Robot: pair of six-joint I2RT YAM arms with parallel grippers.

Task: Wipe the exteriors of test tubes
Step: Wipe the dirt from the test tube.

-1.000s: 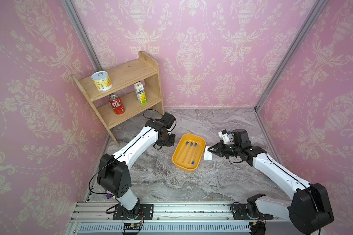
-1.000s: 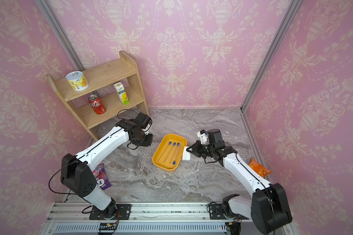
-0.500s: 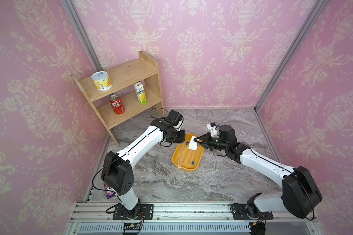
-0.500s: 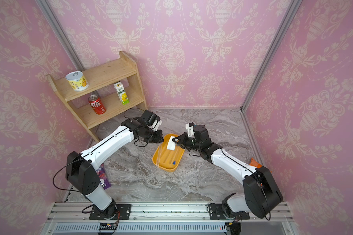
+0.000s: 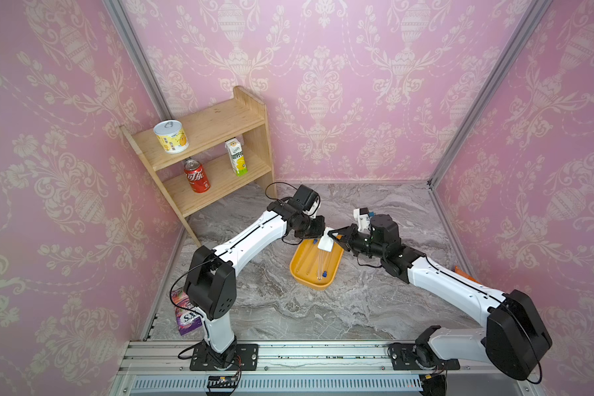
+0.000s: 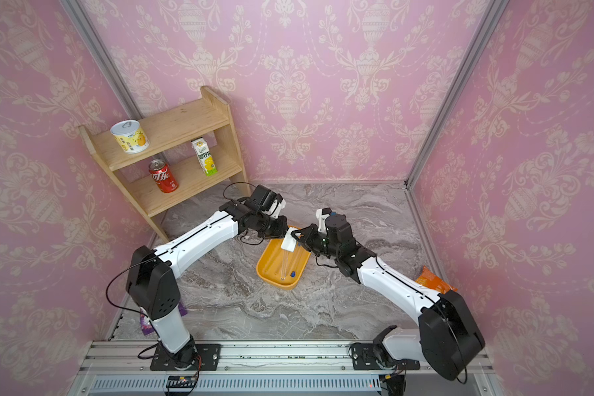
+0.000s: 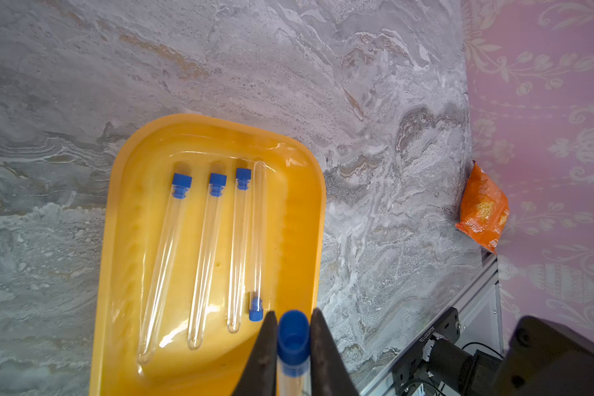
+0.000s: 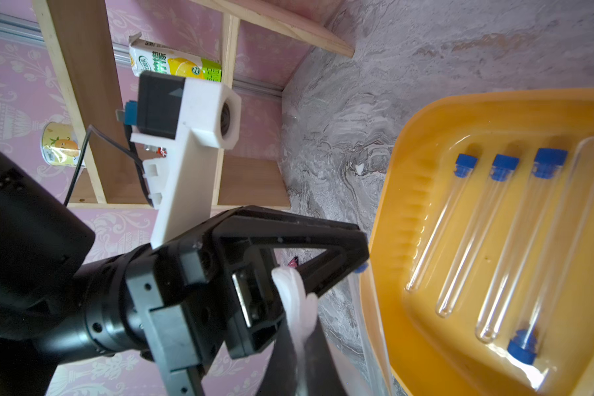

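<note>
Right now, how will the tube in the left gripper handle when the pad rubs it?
Likely slippery: the tube is smooth and clear, pinched only at its blue-capped end by the left gripper, so the pad may swing or slide it. Probably light and stiff: thin, hollow. Possibly fragile if glass; cannot tell.

In the left wrist view the picture's edge cuts the test tube [image 7: 293, 380], held between the fingers of the left gripper [image 7: 293, 313], a little past its blue cap [image 7: 293, 331]. In both top views the white pad [image 5: 324, 244] and the left gripper cover the far end of the yellow tray [image 5: 310, 284], and the tubes [image 5: 319, 262] inside are too thin to count. The left arm's base hides part of a purple packet [image 5: 185, 319].
</note>
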